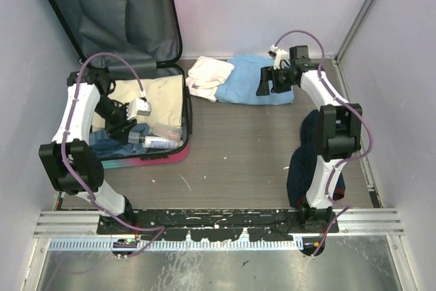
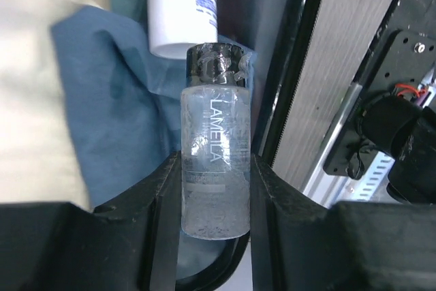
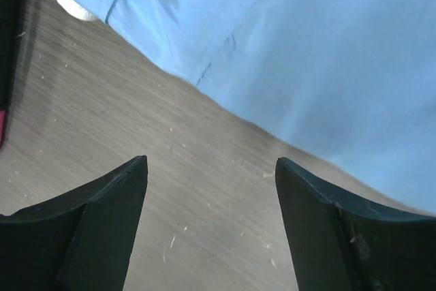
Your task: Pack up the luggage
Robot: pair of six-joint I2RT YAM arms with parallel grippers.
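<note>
Left wrist: left end effector pinching bottle
Lower into luggage before releasing; right end effector spread

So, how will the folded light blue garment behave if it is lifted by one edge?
The folded light blue fabric garment will probably droop and unfold, since it lies in soft, flat layers. It looks light for its size, being thin cloth. Pushed across the grey wood-grain table, it would likely bunch up rather than slide.
</note>
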